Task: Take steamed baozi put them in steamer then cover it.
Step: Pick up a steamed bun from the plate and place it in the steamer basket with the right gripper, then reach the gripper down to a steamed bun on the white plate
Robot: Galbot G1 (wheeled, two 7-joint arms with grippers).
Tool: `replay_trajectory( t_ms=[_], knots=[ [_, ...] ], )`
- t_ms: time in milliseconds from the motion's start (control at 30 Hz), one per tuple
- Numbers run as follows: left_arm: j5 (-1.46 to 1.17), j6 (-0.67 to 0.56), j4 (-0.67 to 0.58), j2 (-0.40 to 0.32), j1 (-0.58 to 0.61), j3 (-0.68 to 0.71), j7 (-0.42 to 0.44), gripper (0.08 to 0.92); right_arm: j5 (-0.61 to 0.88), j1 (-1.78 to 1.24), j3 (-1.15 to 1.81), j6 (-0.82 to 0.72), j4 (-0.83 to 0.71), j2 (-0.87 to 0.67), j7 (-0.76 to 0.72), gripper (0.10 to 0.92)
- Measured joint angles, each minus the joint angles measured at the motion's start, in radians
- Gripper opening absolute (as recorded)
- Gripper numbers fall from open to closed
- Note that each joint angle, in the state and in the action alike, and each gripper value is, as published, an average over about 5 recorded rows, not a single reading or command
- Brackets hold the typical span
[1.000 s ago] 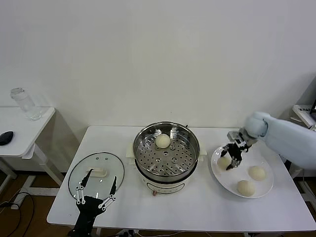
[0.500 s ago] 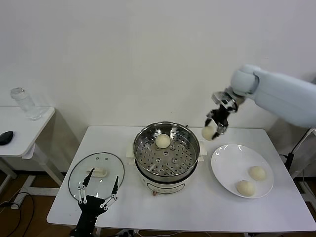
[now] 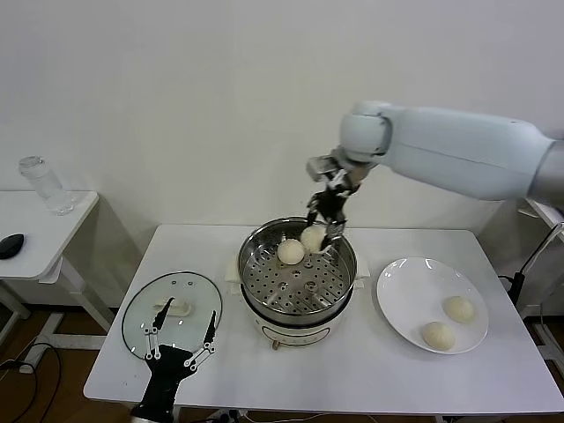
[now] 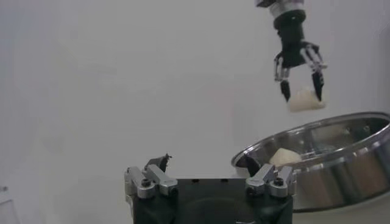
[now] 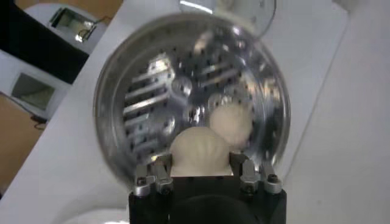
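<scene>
The right end effector hangs above the back rim of the steamer, fingers clamped on one baozi. That bun sits just above the rim line on the far right side, not touching the perforated tray. From the right wrist view the held baozi fills the space between the fingers, with the tray straight below.

Inside the steamer, a second baozi rests on the tray near the back, just beside the held one (in the head view the two nearly touch). The front and left of the tray are bare metal, plenty of room there.

Over on the right, the white plate carries two more baozi, both toward its near right side, well apart from the steamer. The plate's left edge lies near the steamer's side handle.

The left end effector waits high above the front left edge of the desk, fingers spread wide, holding nothing. Just beyond it the glass lid lies flat on the desk, left of the steamer and apart from it.

From the left wrist view, the right end effector shows in clear air above the steamer's rim, bun between its tips.

A side table stands further left, a gap between it and the desk, with a clear bottle on it.
</scene>
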Motion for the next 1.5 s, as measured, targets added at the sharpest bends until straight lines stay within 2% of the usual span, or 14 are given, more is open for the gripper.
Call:
replay_trajectory(
  t_ms=[733,867,1100,1300,1500],
  knots=[
    [-0.001,-0.002,0.010,0.001,-0.018,0.005,-0.009,0.823,0.065,-0.097,-0.058,-0.104,-0.018,0.184,0.152,0.654],
    [-0.001,-0.003,0.011,0.002,-0.017,0.001,-0.010,0.823,0.059,-0.112,-0.063,-0.107,-0.025,0.193,0.158,0.685],
    [-0.002,-0.003,0.011,0.002,-0.018,-0.002,-0.011,0.823,0.051,-0.133,-0.056,-0.109,-0.025,0.192,0.170,0.815],
    [-0.002,-0.003,0.005,0.001,-0.013,-0.009,-0.013,0.823,0.033,-0.124,-0.031,-0.107,0.002,0.160,0.164,0.822],
    [-0.002,-0.001,0.000,0.002,-0.012,-0.006,-0.013,0.823,-0.005,-0.064,-0.007,-0.088,0.069,0.055,0.119,0.823]
  ],
)
